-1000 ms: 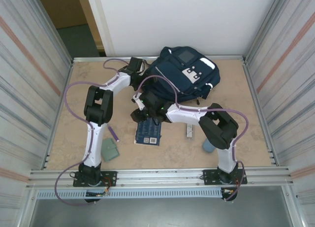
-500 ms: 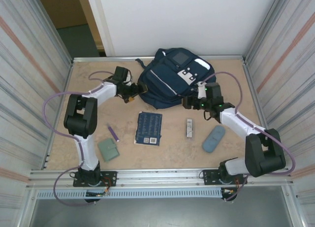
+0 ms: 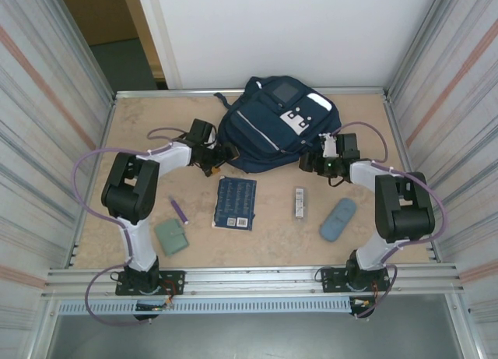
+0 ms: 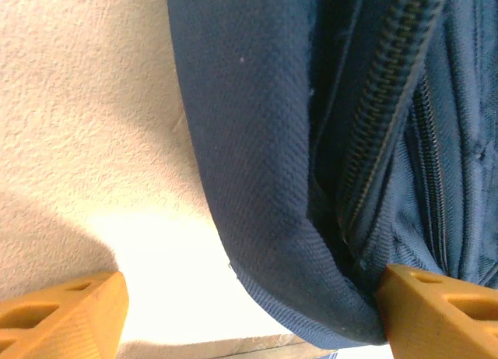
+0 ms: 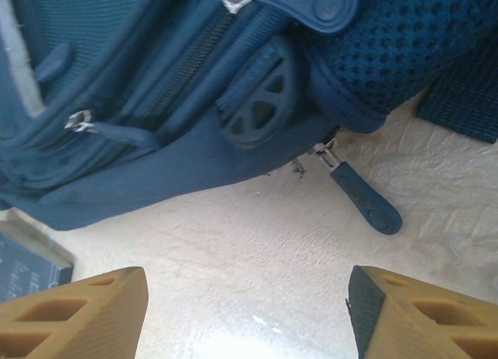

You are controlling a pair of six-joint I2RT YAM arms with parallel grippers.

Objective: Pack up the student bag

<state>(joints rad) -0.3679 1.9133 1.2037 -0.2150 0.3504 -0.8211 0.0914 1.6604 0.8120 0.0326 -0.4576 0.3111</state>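
"At the back of the counter [image 3: 140, 141], close to the far wall, the student bag [image 3: 276, 125] lies flat with its front pockets up. Is it open?"

"It looks shut to me. The zipper [image 4: 381, 117] in the left wrist view seems closed along the seam. I judge the step in hand is getting the bag open."

"And the grippers?"

"The left gripper [image 3: 220, 158] sits at the bag's near left corner with its fingers spread. The corner fabric lies between them, not pinched. The right gripper [image 3: 309, 163] is at the near right edge, also spread wide. There is bare counter between its fingers and a loose zipper pull [image 5: 366, 199] just ahead."

"How to do it well?"

"I'd pin the fabric with the left gripper. Then I'd close the right squarely on that pull and draw along the teeth, not across them. A skewed tug may drag the whole bag."

"What waits to go in?"

"On the near side are a dark book [image 3: 236, 203], a grey-blue pouch [image 3: 338, 219], a green wallet [image 3: 171, 237] and a purple pen [image 3: 180, 211]."
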